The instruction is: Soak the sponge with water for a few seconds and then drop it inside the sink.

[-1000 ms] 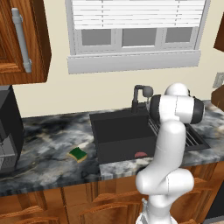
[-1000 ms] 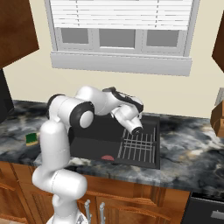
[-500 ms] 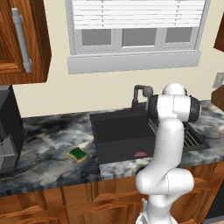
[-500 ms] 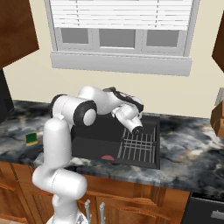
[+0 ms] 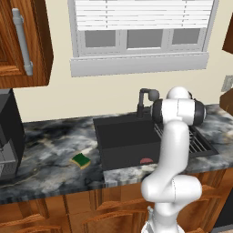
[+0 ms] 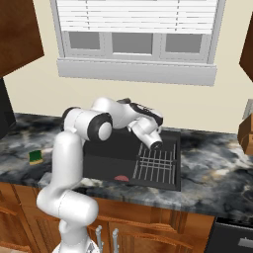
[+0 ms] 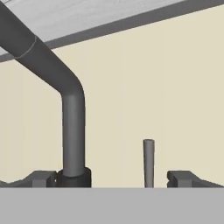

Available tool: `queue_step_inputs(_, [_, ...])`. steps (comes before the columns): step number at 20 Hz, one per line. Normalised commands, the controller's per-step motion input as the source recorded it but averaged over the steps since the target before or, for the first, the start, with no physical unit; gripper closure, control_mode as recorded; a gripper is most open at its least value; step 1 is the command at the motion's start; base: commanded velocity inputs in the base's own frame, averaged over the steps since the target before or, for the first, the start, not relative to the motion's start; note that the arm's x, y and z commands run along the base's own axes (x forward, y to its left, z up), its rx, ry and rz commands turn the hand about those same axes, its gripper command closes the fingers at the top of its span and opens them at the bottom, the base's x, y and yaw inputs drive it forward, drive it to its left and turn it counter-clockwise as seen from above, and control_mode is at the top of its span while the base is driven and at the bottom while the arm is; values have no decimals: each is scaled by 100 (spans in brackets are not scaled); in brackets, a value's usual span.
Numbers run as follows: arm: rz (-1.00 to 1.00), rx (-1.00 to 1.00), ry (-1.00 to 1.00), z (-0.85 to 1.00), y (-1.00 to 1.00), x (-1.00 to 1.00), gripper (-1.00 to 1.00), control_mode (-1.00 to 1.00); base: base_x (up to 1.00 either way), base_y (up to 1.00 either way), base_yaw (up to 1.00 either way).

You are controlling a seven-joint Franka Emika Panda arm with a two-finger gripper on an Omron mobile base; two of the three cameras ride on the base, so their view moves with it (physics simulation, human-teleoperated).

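A white robot arm is reaching over a dark sink (image 5: 123, 136) set into a marbled desk (image 5: 50, 154) beneath a window. Compared with a second ago, the arm has moved a little forward, its claw (image 7: 111, 177) hovering wide open and empty in front of the black faucet (image 7: 72, 131), whose thin upright lever (image 7: 148, 162) is standing between the fingertips. The green sponge (image 5: 81, 160) is lying flat on the desk, left of the sink and well apart from the arm. No water is running. The move probably means the arm is lining up on the lever; the soaking is not yet begun.
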Motion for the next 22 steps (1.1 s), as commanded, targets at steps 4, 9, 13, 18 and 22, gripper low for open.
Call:
queue_step_inputs(4, [0, 0, 0, -4, -9, 19, -100, -100, 0, 0, 0])
queue_step_inputs(9, [0, 0, 0, 0, -4, 10, -100, -100, 0, 0, 0])
queue_step_inputs(13, [0, 0, 0, 0, 0, 4, -100, -100, 0, 0, 0])
queue_step_inputs(18, [2, 0, 0, -10, 0, 9, -100, -100, 0, 0, 0])
queue_step_inputs(22, [2, 0, 0, -17, 0, 20, -100, -100, 0, 0, 0])
